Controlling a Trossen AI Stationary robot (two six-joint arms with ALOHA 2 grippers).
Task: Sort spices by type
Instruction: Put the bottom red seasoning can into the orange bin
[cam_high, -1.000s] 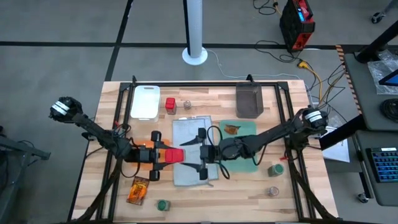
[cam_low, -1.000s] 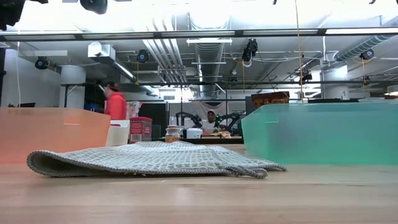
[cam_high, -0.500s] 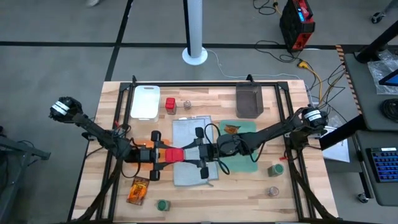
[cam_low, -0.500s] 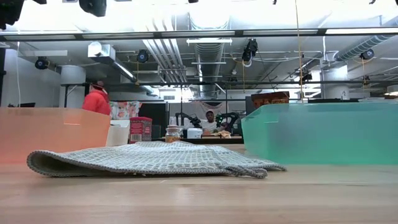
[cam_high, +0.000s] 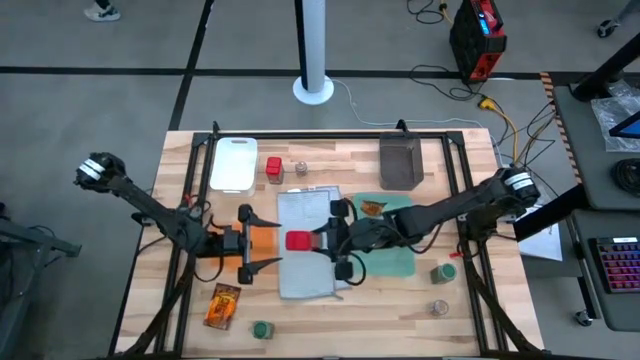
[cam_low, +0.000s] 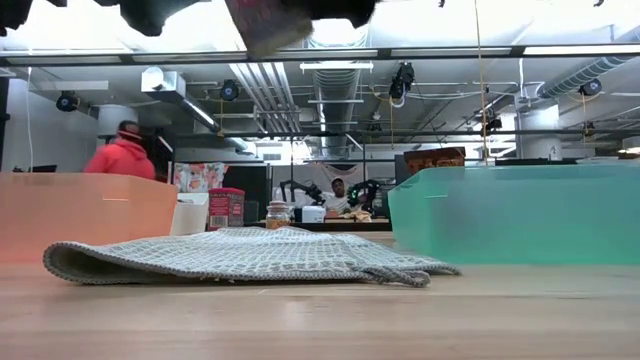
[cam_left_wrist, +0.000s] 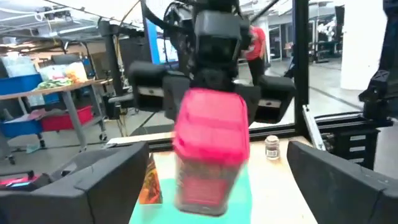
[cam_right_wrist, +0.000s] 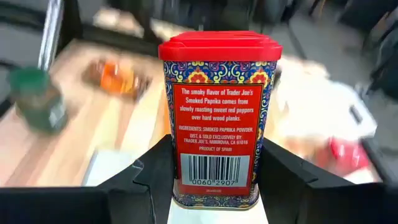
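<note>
The right end effector (cam_high: 318, 240) grips a red tin (cam_high: 298, 240) above the grey cloth (cam_high: 305, 275); the left end effector (cam_high: 252, 242), jaws wide apart, sits just beside it over the orange bin (cam_high: 264, 236); sorting looks barely begun; the second red tin (cam_high: 274, 168) and a shaker (cam_high: 300, 168) stand by the white bin (cam_high: 233, 165); both green jars, one packet and one shaker lie scattered on the bench (cam_high: 330, 325).

two red tins (cam_high: 298, 240) (cam_high: 274, 168); two green-topped jars (cam_high: 260, 329) (cam_high: 441, 272); two shakers (cam_high: 300, 168) (cam_high: 438, 307); two orange packets (cam_high: 223, 305) (cam_high: 372, 208); one cloth (cam_high: 308, 250) (cam_high: 262, 240) (cam_high: 395, 262)
</note>
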